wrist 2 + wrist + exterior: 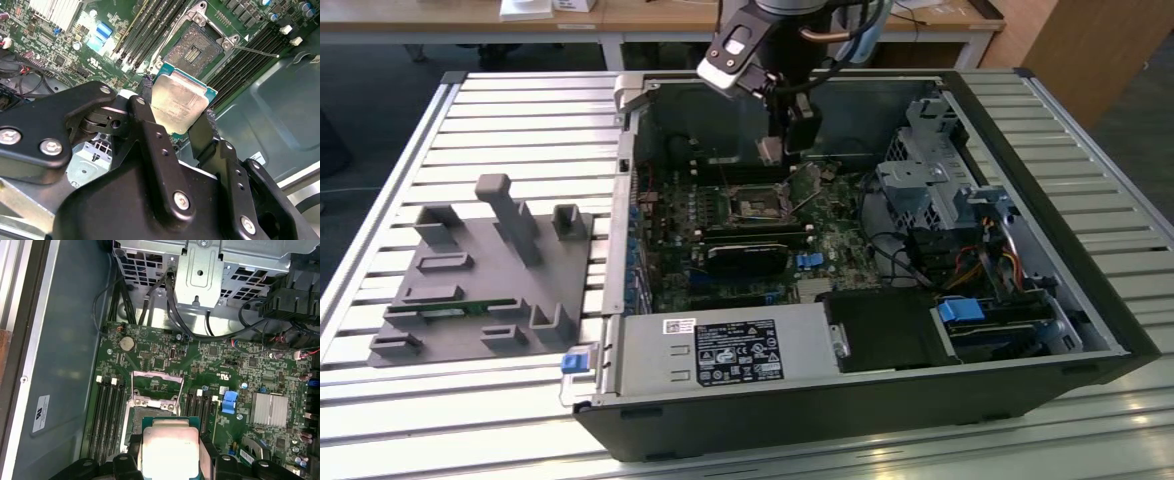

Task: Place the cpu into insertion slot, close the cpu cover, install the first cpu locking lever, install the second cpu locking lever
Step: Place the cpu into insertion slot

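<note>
My gripper [178,102] is shut on the cpu [180,102], a flat square chip with a dull silver top on a green edge. Its black fingers [147,115] press on two opposite sides. In the exterior view the gripper [778,150] hangs inside the open computer case, a little above the insertion slot [757,205]. The first wrist view shows the cpu [167,447] in front of the slot, partly hiding it. The cpu cover [156,374], a thin silver frame, stands swung open at the slot's far edge. The bare slot [199,46] lies beyond the chip, with a thin locking lever [257,51] sticking out beside it.
Memory slots [110,410] flank the socket. A black card [747,250] lies just in front of it, a drive cage [934,180] and cables to the exterior view's right, the power supply [720,350] at the front. A grey fixture block [480,280] sits on the slatted table outside the case.
</note>
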### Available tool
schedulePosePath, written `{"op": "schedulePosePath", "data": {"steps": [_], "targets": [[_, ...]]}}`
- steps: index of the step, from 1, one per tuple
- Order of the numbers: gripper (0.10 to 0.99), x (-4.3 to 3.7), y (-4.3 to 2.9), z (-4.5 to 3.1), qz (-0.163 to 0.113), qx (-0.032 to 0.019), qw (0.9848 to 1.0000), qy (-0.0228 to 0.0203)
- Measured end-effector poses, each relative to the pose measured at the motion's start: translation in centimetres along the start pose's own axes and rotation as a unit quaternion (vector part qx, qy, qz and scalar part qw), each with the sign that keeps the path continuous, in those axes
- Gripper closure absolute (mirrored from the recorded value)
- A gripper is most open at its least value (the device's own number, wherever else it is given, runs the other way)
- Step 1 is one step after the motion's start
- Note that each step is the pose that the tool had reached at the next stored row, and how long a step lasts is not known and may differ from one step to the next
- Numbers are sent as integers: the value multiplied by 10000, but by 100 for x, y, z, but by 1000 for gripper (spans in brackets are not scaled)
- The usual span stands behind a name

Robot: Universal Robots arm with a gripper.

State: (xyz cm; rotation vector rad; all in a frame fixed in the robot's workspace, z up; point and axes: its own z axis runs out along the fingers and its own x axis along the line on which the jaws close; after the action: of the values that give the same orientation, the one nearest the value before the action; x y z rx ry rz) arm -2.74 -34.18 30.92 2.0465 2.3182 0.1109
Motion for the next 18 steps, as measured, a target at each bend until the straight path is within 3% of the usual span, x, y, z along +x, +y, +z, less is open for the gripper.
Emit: {"op": "schedulePosePath", "data": {"steps": [18], "targets": [[549,-1,-8,96,0,0,10000,0]]}}
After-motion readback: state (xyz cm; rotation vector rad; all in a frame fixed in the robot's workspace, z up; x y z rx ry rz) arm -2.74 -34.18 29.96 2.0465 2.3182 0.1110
